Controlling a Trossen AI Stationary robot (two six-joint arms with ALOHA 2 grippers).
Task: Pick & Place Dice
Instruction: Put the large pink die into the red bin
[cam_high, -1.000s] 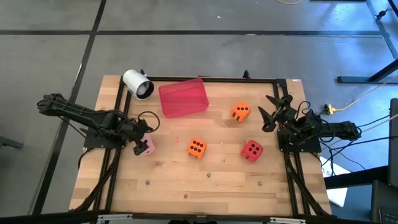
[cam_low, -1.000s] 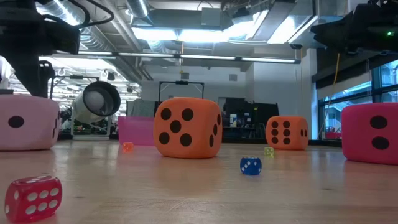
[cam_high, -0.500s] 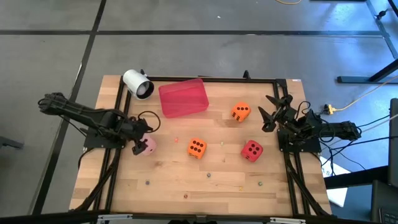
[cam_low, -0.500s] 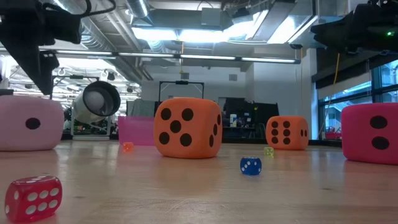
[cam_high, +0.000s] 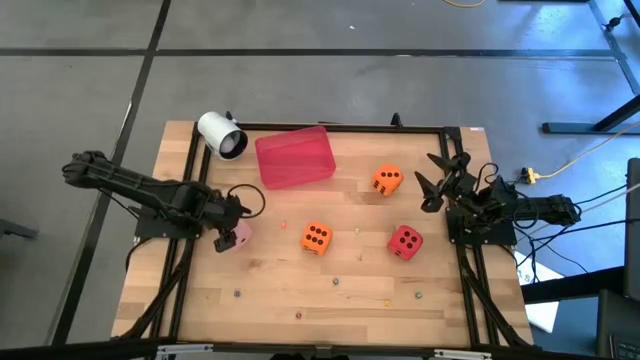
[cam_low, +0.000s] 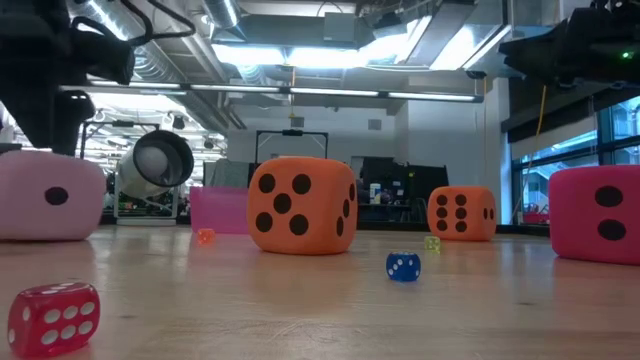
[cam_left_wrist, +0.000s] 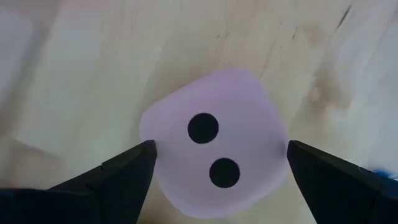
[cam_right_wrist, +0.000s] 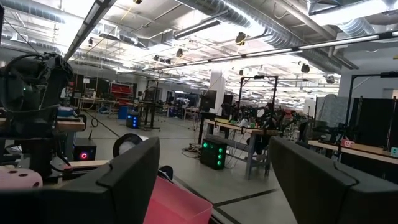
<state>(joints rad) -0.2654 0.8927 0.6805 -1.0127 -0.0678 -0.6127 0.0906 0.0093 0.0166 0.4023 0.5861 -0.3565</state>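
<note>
**Left claw poised over the pink die**

Nearest the low camera lie a small red die and a small blue die on the wooden table. Behind them, at the table's left side, the pale pink die sits on the wood with two pips facing up. The left gripper hangs right over it with its fingers spread apart, one on each side of the cube; whether they touch it cannot be told.

Near the middle stands an orange die, and to its right the red die. Farther back sits the second orange die, apart from the others. Behind that, toward the far edge, lies the flat red tray, with a white cylinder beside it at the far left corner.

The right gripper waits above the table's right edge, raised, its fingers apart and holding nothing.
</note>
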